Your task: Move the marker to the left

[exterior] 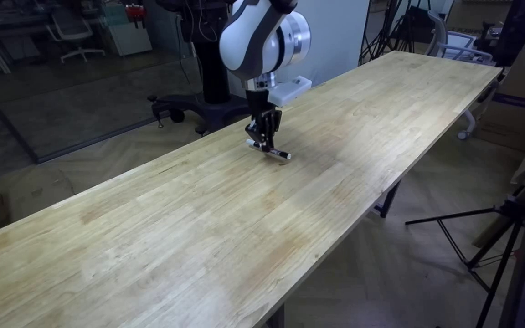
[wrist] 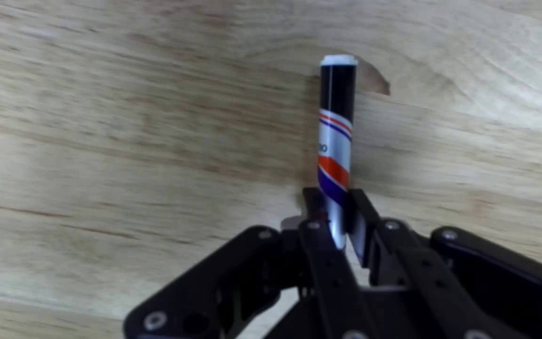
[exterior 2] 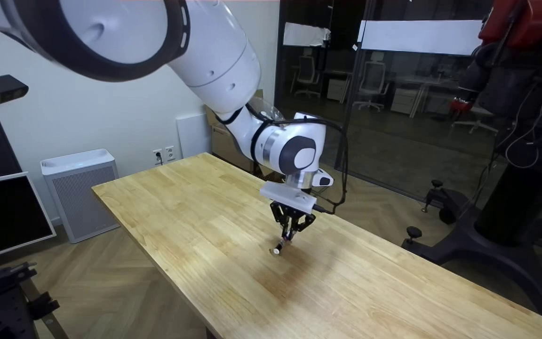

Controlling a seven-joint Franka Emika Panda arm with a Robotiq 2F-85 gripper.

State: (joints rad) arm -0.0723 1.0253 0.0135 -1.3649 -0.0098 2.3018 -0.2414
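Note:
The marker (wrist: pixel 335 136) is a thin white pen with a black end section, a white tip and orange and purple stripes. It also shows in both exterior views (exterior: pixel 282 154) (exterior 2: pixel 278 248), lying about level at or just above the wooden table (exterior: pixel 189 228); I cannot tell if it touches. My black gripper (exterior: pixel 267 146) points down over it and is shut on its middle part. In the wrist view the fingertips (wrist: pixel 334 202) stand on both sides of the marker. The marker's near part is hidden behind the fingers there.
The long table runs on both sides of the gripper, and its long edge (exterior 2: pixel 374 236) is close behind the arm. A dark wheeled stand (exterior 2: pixel 501 245) is on the floor beyond that edge. A tripod (exterior: pixel 495 246) stands by the opposite edge.

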